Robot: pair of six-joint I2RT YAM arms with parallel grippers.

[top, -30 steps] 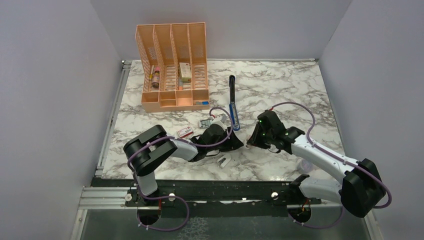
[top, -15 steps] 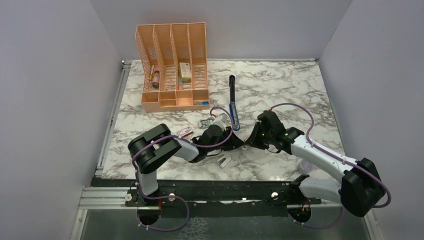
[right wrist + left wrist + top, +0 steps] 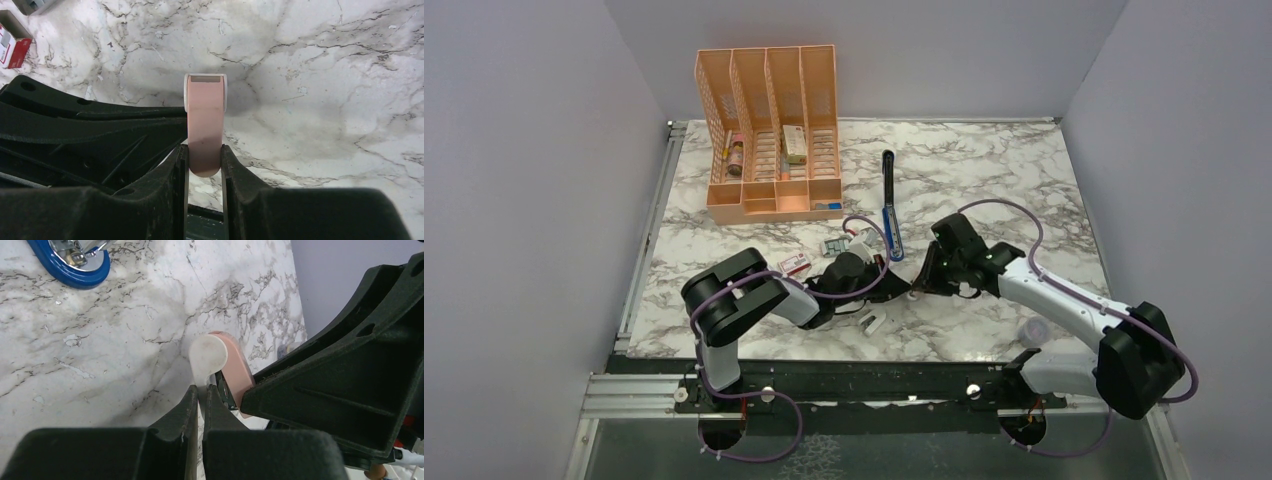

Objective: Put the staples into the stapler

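Note:
The blue stapler (image 3: 890, 215) lies lengthwise mid-table, and its blue end shows in the left wrist view (image 3: 75, 262). The staples' small grey tray (image 3: 835, 246) and red box (image 3: 794, 265) sit left of it; the box (image 3: 12, 45) also shows at the right wrist view's edge. Both grippers meet in front of the stapler, away from it. My right gripper (image 3: 205, 149) (image 3: 921, 284) is shut on a pink oval piece (image 3: 205, 125). My left gripper (image 3: 202, 389) (image 3: 907, 287) is shut on that piece's thin white flap (image 3: 207, 352).
An orange desk organizer (image 3: 769, 130) holding a small bottle and a box stands at the back left. A small white curved clip (image 3: 873, 321) lies by the left forearm. A pale round object (image 3: 1034, 330) rests near the right arm's base.
My left gripper's jaws have closed onto the white flap. The right gripper has shifted slightly left towards the left one, still holding the pink piece.

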